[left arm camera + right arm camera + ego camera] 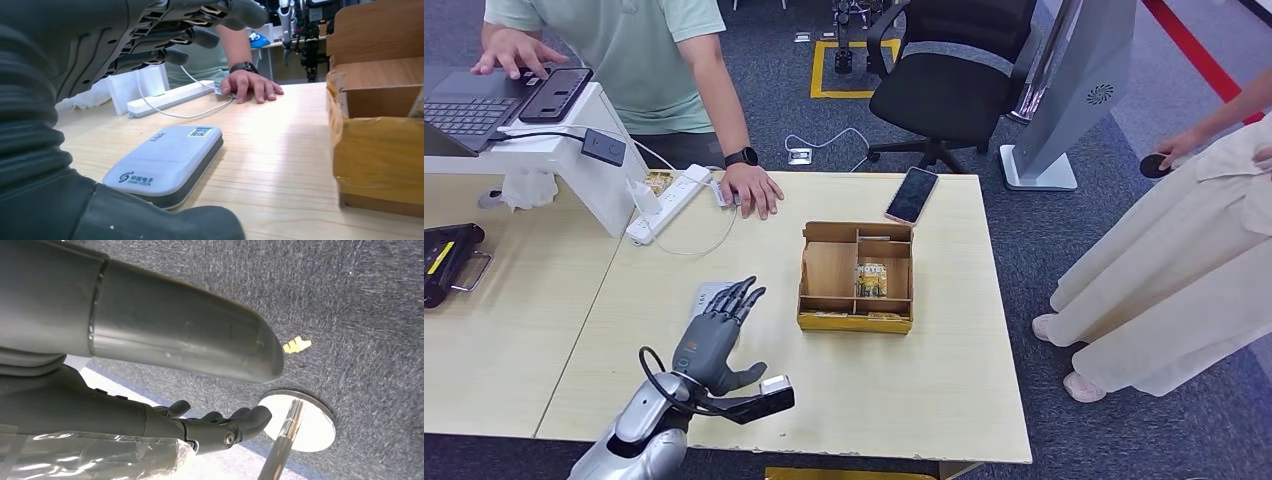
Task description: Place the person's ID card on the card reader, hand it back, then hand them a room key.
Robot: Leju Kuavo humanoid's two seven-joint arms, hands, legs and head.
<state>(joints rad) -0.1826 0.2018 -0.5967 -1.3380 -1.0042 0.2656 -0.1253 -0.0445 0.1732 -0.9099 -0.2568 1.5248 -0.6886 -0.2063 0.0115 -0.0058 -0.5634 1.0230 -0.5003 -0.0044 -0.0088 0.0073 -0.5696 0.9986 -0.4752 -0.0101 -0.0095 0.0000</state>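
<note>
The white card reader (165,162) lies flat on the wooden table (944,380), partly under my left hand (716,335) in the head view. That hand hovers just above the reader with fingers spread and nothing in it. Across the table a person's hand (752,190) rests flat on the wood, and a thin pale card edge (219,90) shows under its fingers. A room key card (871,280) marked HOTEL stands in a compartment of the cardboard box (829,270), to the right of my left hand. My right hand (100,405) hangs over the carpet, fingers apart and holding nothing.
A phone (912,195) lies beyond the box. A white power strip (669,205), a white stand (574,150) and a laptop (464,105) occupy the far left. A second person (1184,250) in beige stands at the table's right side. An office chair (944,80) is behind.
</note>
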